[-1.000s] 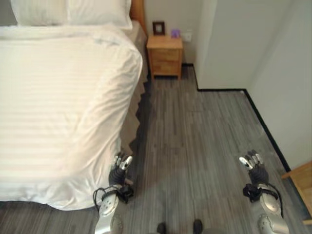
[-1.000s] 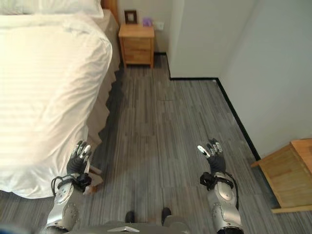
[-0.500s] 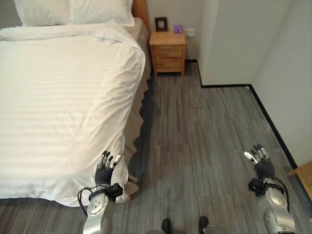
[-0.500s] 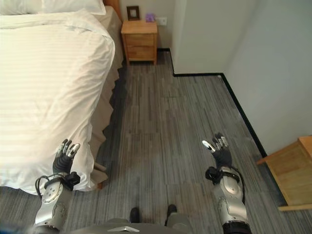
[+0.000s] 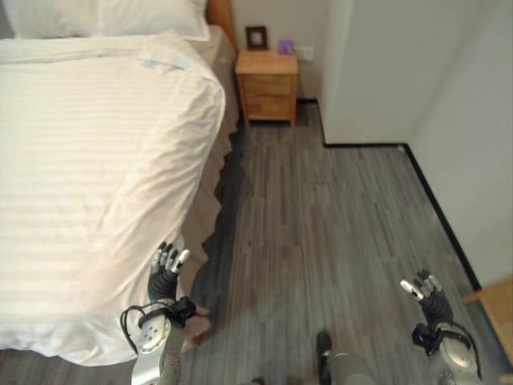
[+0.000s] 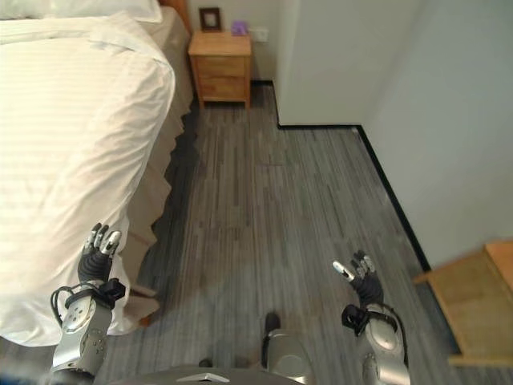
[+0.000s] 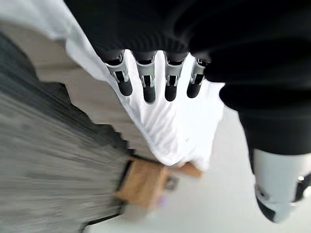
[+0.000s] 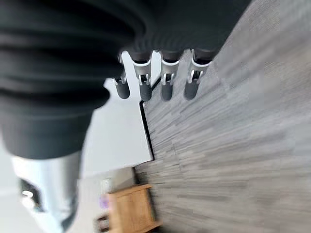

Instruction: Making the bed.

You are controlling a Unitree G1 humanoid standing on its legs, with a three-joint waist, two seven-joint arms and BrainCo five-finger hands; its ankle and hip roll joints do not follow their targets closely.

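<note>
— where does the bed stand in this frame?

— the bed (image 5: 88, 160) fills the robot's left side of the room, covered by a white striped duvet (image 5: 96, 208) that hangs over the near corner and down the side. two white pillows (image 5: 104, 18) lie at the head, against a wooden headboard (image 5: 220, 11). a beige pleated bed skirt (image 5: 215, 200) shows below the duvet along the side facing the floor.

— and the robot's hands?

— the left hand (image 5: 164, 271) is raised at the near corner of the bed, just beside the hanging edge of the duvet. its fingers (image 7: 146, 82) are straight and spread, gripping nothing; whether they brush the cloth cannot be told. the right hand (image 6: 361, 277) hangs well apart from the bed, over the grey wood-plank floor (image 5: 321, 233), fingers likewise extended and loose, with nothing in them.

— what else is in the room?

— a wooden nightstand (image 5: 267, 87) with drawers sits beside the head of the bed, against the far wall. on top of it are a small dark picture frame (image 5: 257, 37) and a small purple object (image 5: 285, 46). a white wall (image 5: 377, 72) with a black baseboard juts out on the robot's right, and the corner of another wooden piece of furniture (image 6: 473, 305) shows at the right edge.
</note>
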